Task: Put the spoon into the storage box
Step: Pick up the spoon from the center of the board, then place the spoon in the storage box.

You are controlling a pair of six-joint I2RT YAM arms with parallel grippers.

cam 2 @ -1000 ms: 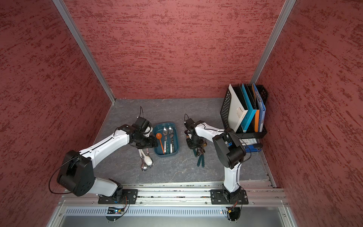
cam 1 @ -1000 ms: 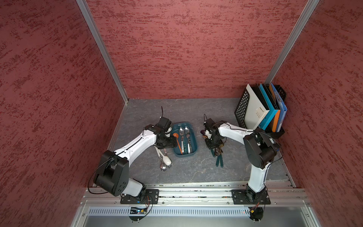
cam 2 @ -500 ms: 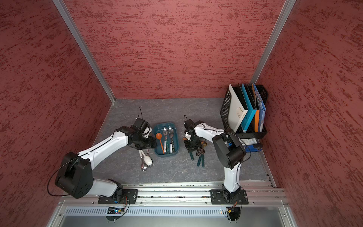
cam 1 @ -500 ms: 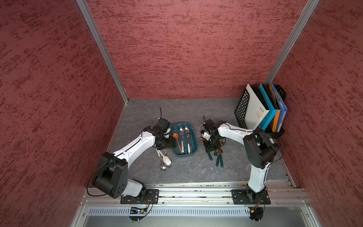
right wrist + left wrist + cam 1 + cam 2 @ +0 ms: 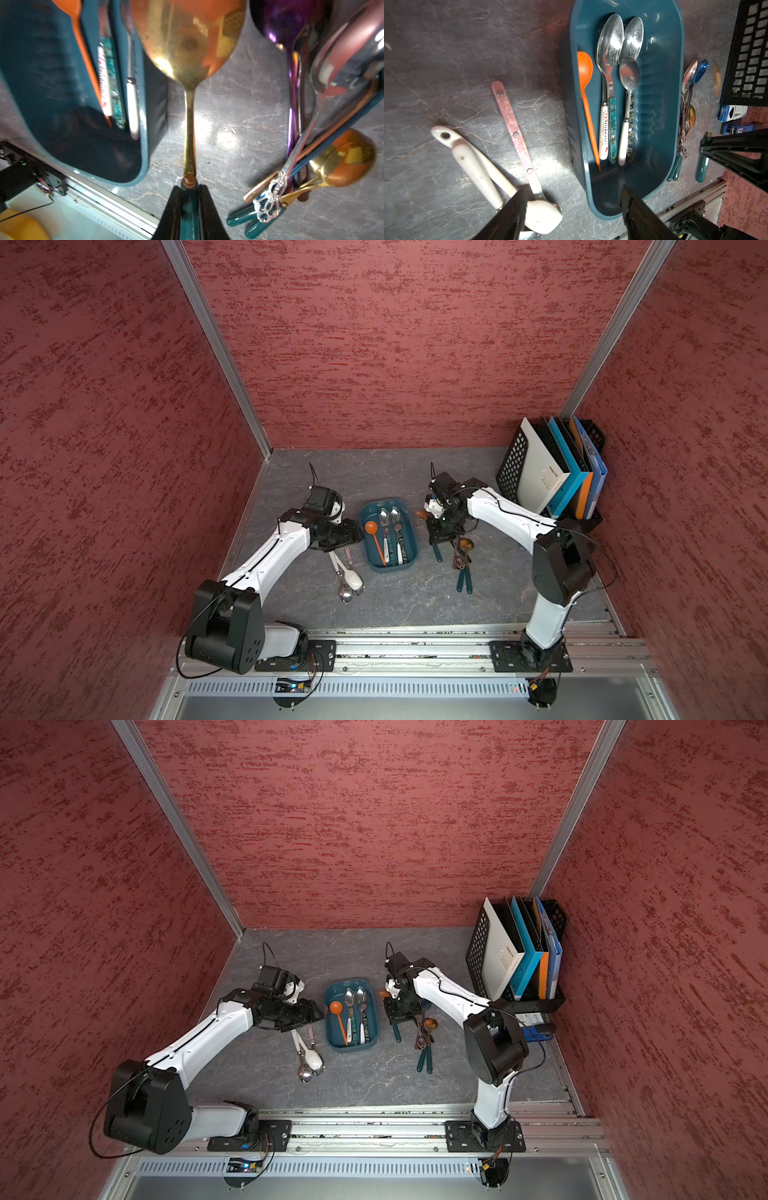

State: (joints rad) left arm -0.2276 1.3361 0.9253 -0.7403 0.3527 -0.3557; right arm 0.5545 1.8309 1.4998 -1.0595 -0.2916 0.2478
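Gold in the bowl and teal at the handle, the spoon (image 5: 188, 108) is hanging lengthwise in the right tool (image 5: 190, 193), whose jaws are pinching the teal handle just behind its collar. It is sitting just beside the storage box (image 5: 658, 99), outside one long wall and apparently lifted off the desk (image 5: 395, 601). The step in hand is looking like the carry across that wall. To do it well, the arm should be keeping the spoon parallel to the box's length, raising the bowl clear of the rim before sliding sideways, and aiming for the bare strip beside the metal spoons (image 5: 618, 41) and orange spoon (image 5: 586, 99) lying inside. The jaws should be parting only once the spoon is low, so that it is not bouncing out. The heap of loose spoons (image 5: 301, 166) is lying near on the far side, so a straight lift is the safer start. The left tool (image 5: 573, 189) is hovering spread wide, holding nothing, by the opposite wall and the white ceramic spoons (image 5: 477, 162).
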